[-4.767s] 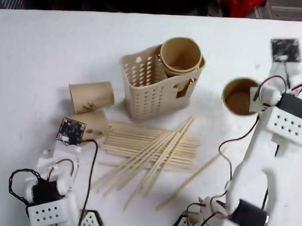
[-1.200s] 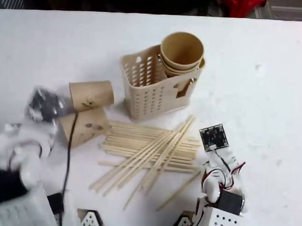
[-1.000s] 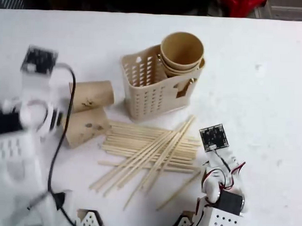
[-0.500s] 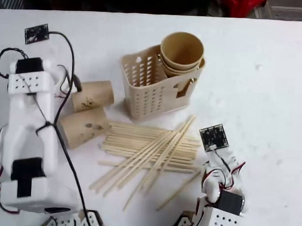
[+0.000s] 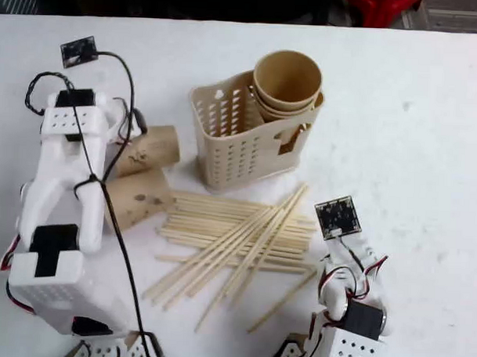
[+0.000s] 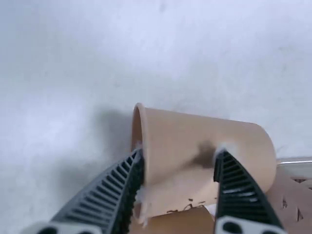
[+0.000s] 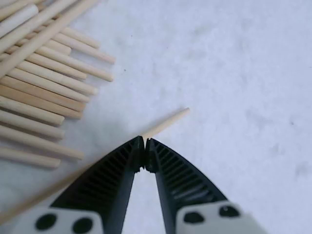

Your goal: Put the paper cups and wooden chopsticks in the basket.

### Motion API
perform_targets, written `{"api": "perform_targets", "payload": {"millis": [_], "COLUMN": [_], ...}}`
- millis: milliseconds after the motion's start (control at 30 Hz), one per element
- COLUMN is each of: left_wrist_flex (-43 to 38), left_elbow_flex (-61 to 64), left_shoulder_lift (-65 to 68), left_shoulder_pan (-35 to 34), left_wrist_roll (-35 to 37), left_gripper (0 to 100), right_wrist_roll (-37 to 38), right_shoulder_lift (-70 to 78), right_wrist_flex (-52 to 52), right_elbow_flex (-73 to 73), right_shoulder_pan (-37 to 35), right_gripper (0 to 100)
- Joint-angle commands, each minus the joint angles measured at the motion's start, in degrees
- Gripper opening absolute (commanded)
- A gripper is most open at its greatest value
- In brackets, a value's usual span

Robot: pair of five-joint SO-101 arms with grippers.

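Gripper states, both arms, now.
Left gripper: open, straddling the paper cup lying on its side.
Right gripper: shut, holding nothing, above a loose wooden chopstick.

A robotics workbench, it seems; a white surface [image 5: 429, 115] carries two arms [image 5: 62, 180]; bare wires [image 5: 119, 237] and circuit boards [image 5: 337, 217] lie exposed.

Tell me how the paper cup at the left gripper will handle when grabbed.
The paper cup lies on its side, so a nudge would probably roll it. Its paper wall will likely dent if the left gripper squeezes hard. Being paper, it is probably light.
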Motion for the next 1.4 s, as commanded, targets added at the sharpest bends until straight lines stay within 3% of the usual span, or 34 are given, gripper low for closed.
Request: {"api": "perform_targets", "payload": {"millis": [0,233,367,433,533,833,1100,1200,1367], "left_wrist_flex": [-0.1,-0.4,0.0,0.2,4.8,19.2,29.9,28.0,18.2], "left_elbow_flex": [-2.4,-7.6,-10.4,-12.7,-19.4,-43.8,-75.4,-80.5,-81.1], "left_shoulder_lift": [0.6,0.7,0.5,0.3,0.7,0.2,0.7,0.7,0.9], "left_shoulder_pan": [1.5,1.5,0.0,-1.2,-2.6,-3.6,7.3,14.1,26.1], "left_wrist_roll": [0.4,0.3,0.0,-3.7,-11.6,-23.1,-28.5,-28.6,-28.7], "left_gripper": [24,1,2,2,2,2,2,2,2], "right_wrist_roll": [0.6,0.6,0.6,0.6,0.6,0.6,0.6,0.6,0.6], "right_shoulder_lift": [-0.4,-0.4,-0.4,-0.4,-0.4,-0.4,-0.4,-0.4,-0.4], "right_wrist_flex": [-0.7,-0.7,-0.7,-0.7,-0.7,-0.7,-0.7,-0.7,-0.7], "right_elbow_flex": [0.4,0.4,0.4,0.4,0.4,0.4,0.4,0.4,0.4], "right_shoulder_pan": [0.6,0.6,0.6,0.6,0.6,0.6,0.6,0.6,0.6], "right_gripper": [1.7,1.7,1.7,1.7,1.7,1.7,1.7,1.7,1.7]}}
